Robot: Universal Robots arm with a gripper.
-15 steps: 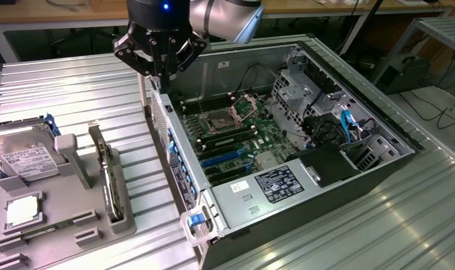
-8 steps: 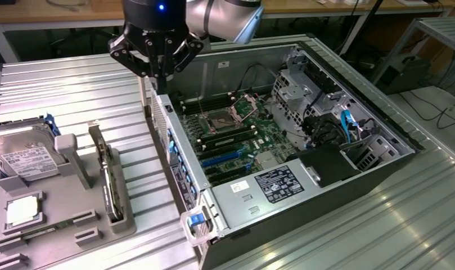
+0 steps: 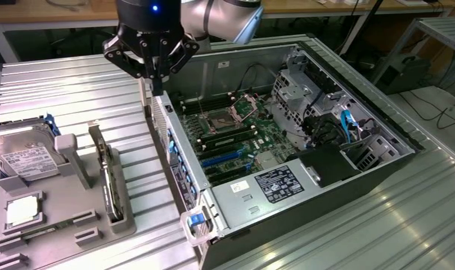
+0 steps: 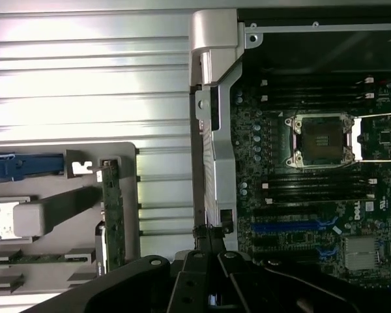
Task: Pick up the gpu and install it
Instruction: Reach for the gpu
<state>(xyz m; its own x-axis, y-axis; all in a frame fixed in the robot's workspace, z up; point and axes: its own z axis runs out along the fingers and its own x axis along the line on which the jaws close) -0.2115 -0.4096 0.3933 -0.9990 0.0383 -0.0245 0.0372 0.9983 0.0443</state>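
Gripper (image 3: 158, 84): jaws clenched on nothing, tip just above the rear wall of the computer case (image 3: 166, 132), upper centre-left of the exterior view.
GPU (image 3: 108, 171): on edge in the grey holder tray (image 3: 70, 225), lower left, well apart from the gripper.
Edges: the case wall stands between tray and motherboard (image 3: 238, 138).
Open room: bare ribbed table (image 3: 62, 90) beside the tray; blue expansion slots (image 3: 218, 161) uncovered.
Nearby: hard drive (image 3: 17, 154) and square chip (image 3: 22, 211) on the tray.

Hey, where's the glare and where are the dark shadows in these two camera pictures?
Exterior view: glare washes the ribbed silver metal table nearly white at the exterior view's left, while the inside of the open grey computer case is dimmer and unevenly lit. Wrist view: the same table glares in bright white bands, and one inner wall of the case lies in deep shadow.
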